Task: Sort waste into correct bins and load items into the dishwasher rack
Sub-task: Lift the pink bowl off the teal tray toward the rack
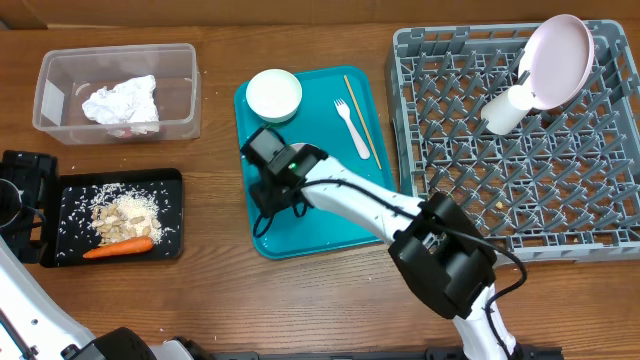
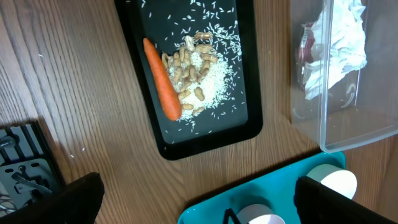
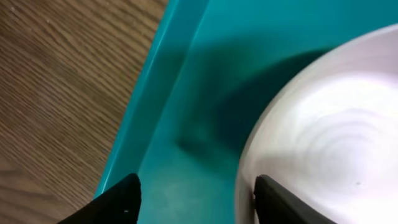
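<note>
- Overhead: the dishwasher rack [image 1: 520,190] on the right holds the pink plate [image 1: 557,60], which leans on the pegs, with the cup [image 1: 503,110] just below it. The teal tray [image 1: 330,230] in the middle carries a white bowl [image 1: 273,95] and the fork [image 1: 352,125]. The right arm [image 1: 370,210] stretches across this tray. On the left, the napkin [image 1: 122,102] sits in the clear tub [image 1: 50,100]. The carrot [image 1: 118,247] and scraps [image 1: 125,215] lie in the black tray [image 1: 70,250].
- Left wrist: the left gripper [image 2: 199,186] hangs over bare wood beside the black tray, its fingers [image 2: 68,199] spread wide and holding nothing.
- Right wrist: the right gripper [image 3: 196,185] straddles the rim of a second bowl [image 3: 323,124] on the teal tray. One finger is inside and one outside, and they stand apart, not pinching.
</note>
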`<state>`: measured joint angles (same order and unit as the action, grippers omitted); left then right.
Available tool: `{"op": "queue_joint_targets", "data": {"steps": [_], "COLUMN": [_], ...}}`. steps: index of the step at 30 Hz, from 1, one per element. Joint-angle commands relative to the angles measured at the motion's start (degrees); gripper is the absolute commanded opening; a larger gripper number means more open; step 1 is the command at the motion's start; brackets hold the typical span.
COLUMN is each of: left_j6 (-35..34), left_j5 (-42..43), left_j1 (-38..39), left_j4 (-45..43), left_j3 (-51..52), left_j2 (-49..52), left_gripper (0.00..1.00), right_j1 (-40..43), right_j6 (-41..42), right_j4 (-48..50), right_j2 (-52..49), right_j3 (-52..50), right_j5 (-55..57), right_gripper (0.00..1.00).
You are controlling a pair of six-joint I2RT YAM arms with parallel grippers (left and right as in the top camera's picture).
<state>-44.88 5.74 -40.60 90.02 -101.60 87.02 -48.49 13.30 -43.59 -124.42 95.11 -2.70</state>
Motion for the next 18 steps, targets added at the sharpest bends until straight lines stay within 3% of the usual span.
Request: {"op": "queue_joint_targets", "data": {"steps": [1,5,18], "left_j6": [-0.5,-0.5,-0.5], "left_j5": [-0.3,-0.3,-0.3], "left_j1": [0.1,0.1,0.1], "left_j4": [-0.1,-0.1,-0.1], "left_j3": [0.3,0.3,0.3], "left_j2": [0.0,0.0,0.0], "left_gripper": [1.0,1.0,1.0], "right_j1": [-1.3,-1.4,-1.4], "right_j6": [2.9,3.3,6.3], "right_j4": [0.2,0.2,-1.1], "right_j2": [0.0,0.0,0.0], "right_j3": [-0.2,-0.2,-0.2], "right_j5": [7.8,9.6,12.1], "right_gripper": [0.59,0.55,0.28]}}
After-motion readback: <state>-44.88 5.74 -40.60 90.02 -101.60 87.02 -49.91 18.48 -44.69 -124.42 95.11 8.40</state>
